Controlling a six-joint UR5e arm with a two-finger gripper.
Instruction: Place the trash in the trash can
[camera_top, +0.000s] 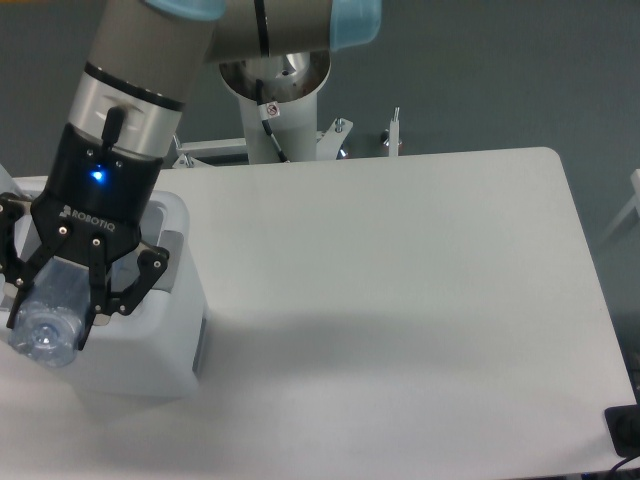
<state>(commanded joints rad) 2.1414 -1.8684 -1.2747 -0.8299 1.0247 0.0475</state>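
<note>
At the far left I see my gripper (60, 300) hanging over the trash can (170, 350), its 2 fingers clamped on the water bottle (50, 325), which points toward the camera so its round end faces me. The bottle sits above the can's front edge, and most of the bin is hidden behind the tool, so I cannot tell what lies inside. To the right, the white table (400, 300) stretches to its rounded corner.

clear bottle (52, 318), white trash can (165, 345) with grey panel, black fingers (100, 295)
</note>
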